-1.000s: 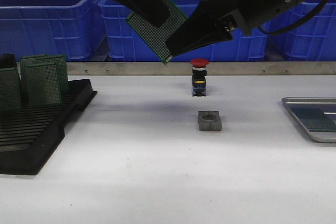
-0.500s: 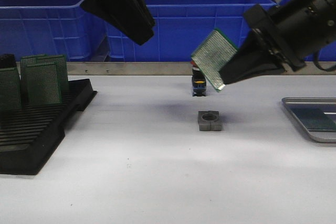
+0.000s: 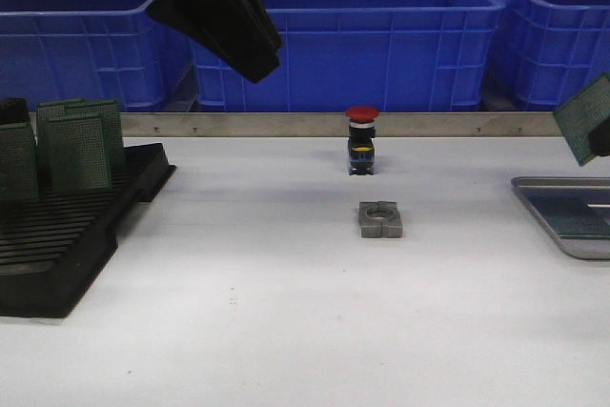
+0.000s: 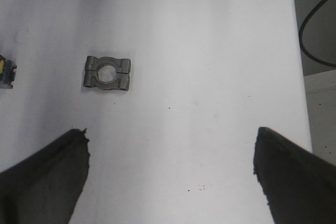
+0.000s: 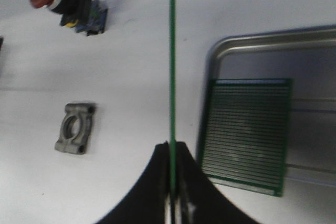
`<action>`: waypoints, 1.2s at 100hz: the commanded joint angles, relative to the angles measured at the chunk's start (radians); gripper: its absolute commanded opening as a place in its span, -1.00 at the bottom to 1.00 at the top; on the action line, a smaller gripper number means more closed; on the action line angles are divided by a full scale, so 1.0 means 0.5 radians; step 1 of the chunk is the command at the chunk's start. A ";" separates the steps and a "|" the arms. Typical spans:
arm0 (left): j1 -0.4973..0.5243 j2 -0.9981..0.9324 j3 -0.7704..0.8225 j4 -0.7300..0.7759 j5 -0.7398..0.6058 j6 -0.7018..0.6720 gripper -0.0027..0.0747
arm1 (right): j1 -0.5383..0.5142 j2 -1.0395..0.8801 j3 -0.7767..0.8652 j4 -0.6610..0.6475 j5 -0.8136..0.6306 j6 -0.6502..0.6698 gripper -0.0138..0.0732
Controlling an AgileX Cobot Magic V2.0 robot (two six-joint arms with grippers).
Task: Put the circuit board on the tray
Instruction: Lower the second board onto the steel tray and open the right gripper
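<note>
Now I am carrying the board (image 5: 171,66) in the right claw (image 5: 172,182), whose fingers are pinching its lower edge, so from the wrist I am seeing it edge-on as a thin green line running straight out ahead of the claw. The tray (image 5: 262,40) is lying on the tabletop just past the board's far face, below the claw and off to one side, with another board (image 5: 247,132) already resting flat inside it. In the front view a large part of my board is showing at the frame edge, above the tray; the right claw itself is cut off there. The left claw (image 4: 170,174) is hanging spread apart and empty, well away from the tray.
</note>
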 commanded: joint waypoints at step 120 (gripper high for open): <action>0.460 -0.301 -0.145 -0.025 0.111 -0.496 -0.98 | 0.050 -0.230 -0.187 -0.044 0.326 -0.019 -0.82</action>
